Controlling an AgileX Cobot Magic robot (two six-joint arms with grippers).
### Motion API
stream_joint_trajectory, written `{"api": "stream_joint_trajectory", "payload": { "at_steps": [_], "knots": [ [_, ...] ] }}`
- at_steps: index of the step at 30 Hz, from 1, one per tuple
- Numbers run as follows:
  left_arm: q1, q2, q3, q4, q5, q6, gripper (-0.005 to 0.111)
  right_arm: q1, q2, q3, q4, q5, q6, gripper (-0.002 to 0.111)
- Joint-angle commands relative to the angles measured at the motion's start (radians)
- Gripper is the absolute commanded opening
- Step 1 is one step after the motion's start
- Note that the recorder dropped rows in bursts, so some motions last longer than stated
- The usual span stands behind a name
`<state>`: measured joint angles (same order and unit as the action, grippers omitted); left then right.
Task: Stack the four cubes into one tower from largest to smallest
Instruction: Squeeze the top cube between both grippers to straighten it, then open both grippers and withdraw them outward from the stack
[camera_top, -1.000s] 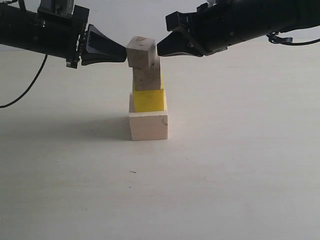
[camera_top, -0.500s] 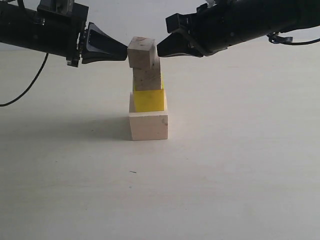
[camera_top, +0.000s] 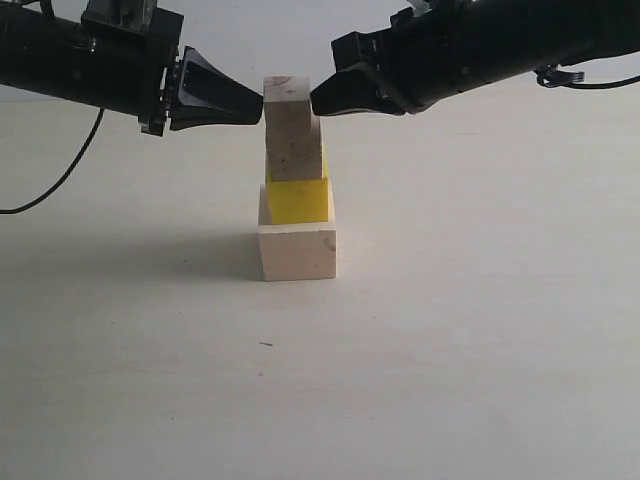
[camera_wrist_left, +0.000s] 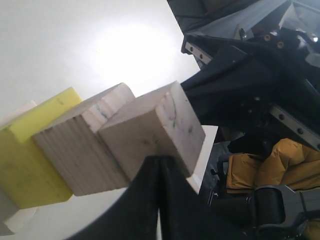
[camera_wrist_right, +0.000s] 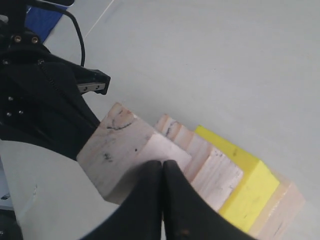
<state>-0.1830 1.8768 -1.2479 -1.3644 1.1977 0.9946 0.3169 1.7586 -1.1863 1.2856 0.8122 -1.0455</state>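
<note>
Stacked above large pale wood cube (camera_top: 298, 252) — bright yellow cube (camera_top: 298, 201), speckled wood cube (camera_top: 295, 156), tiny pale wood cube (camera_top: 287, 100) topmost. left gripper (camera_top: 257, 105), right gripper (camera_top: 317, 100) — jaws fully closed, empty, tips touching topmost cube's opposite sides.

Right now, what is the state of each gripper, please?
Left gripper: closed, empty, tip against the top cube.
Right gripper: closed, empty, tip against the same cube.
</note>
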Motion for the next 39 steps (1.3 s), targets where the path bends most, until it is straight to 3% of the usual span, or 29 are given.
{"api": "stream_joint_trajectory", "payload": {
  "at_steps": [1,16,27,33,39],
  "knots": [
    [-0.005,-0.003,-0.008,-0.014,0.011,0.008,0.0,-0.003,0.0,-0.008,0.021,0.013,-0.026,0.0],
    [-0.005,-0.003,-0.008,-0.014,0.011,0.008,0.0,-0.003,0.0,-0.008,0.006,-0.02,-0.024,0.0],
    [0.047,-0.01,-0.008,-0.014,0.021,0.004,0.0,-0.003,-0.049,-0.008,-0.021,-0.03,-0.016,0.0],
    [0.071,-0.058,-0.008,-0.008,0.01,0.004,0.0,-0.003,-0.114,-0.007,-0.274,-0.134,0.156,0.0],
    [0.099,-0.238,0.031,0.062,-0.134,0.018,0.0,-0.003,-0.244,-0.005,-0.405,-0.206,0.21,0.0]
  ]
}}
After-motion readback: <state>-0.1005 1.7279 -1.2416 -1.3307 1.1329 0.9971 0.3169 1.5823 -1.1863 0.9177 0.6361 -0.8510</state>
